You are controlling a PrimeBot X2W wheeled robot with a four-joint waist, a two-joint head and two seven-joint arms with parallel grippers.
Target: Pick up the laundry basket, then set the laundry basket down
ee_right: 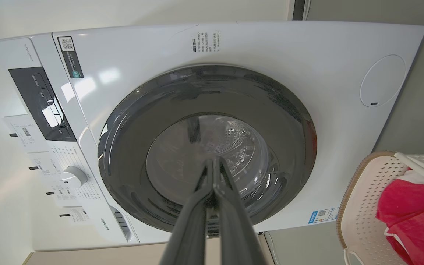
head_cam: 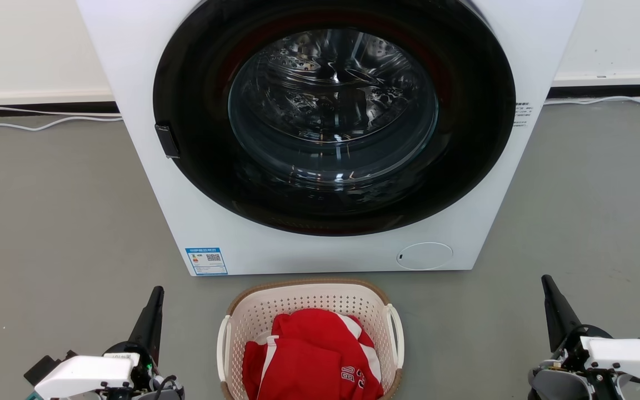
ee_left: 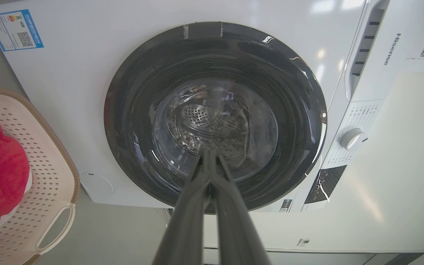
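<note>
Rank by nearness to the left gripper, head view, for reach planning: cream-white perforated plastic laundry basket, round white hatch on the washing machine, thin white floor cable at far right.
1. Cream-white perforated laundry basket: on the floor, just right of the left gripper.
2. Round white hatch: beyond the basket, washing machine's lower right.
3. Thin white cable: by the far-right wall.

The laundry basket (head_cam: 298, 303) is matt perforated plastic, holding red cloth (head_cam: 309, 355). At twelve o'clock, the washing machine (head_cam: 309, 253) is glossy.

left gripper (head_cam: 156, 291) closed, right gripper (head_cam: 545, 280) closed, both empty.
</note>
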